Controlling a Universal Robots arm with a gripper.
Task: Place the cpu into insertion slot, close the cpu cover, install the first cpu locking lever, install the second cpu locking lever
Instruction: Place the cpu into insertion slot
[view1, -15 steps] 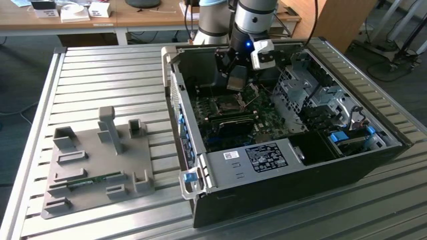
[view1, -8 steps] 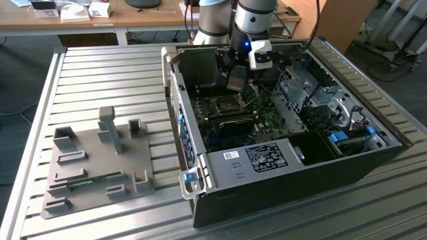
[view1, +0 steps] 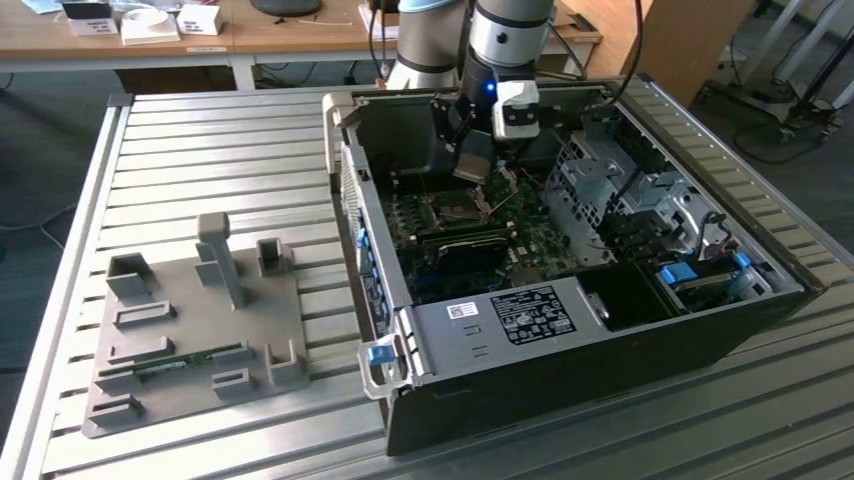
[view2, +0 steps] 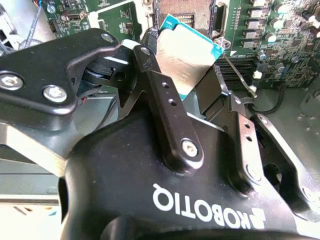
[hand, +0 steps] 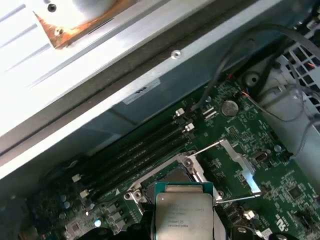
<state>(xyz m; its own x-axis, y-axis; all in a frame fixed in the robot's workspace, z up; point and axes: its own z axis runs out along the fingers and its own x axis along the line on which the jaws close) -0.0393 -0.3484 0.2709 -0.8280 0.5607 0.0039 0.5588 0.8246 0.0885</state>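
My gripper is shut on the cpu, a small square chip with a silvery top and a teal edge, gripped by two opposite sides. In the exterior view the gripper hangs inside the open computer case, just above the green board. The cpu hovers tilted over the near edge of the insertion slot, apart from it. The slot's dark centre lies uncovered beyond the chip. The cpu cover is swung open and rests to one side of the slot. A thin locking lever sticks up beside the fingers.
Long black memory slots run beside the socket. The case wall and a metal drive cage hem in the board. Loose cables hang nearby. A grey fixture plate lies on the slatted table at the exterior view's left.
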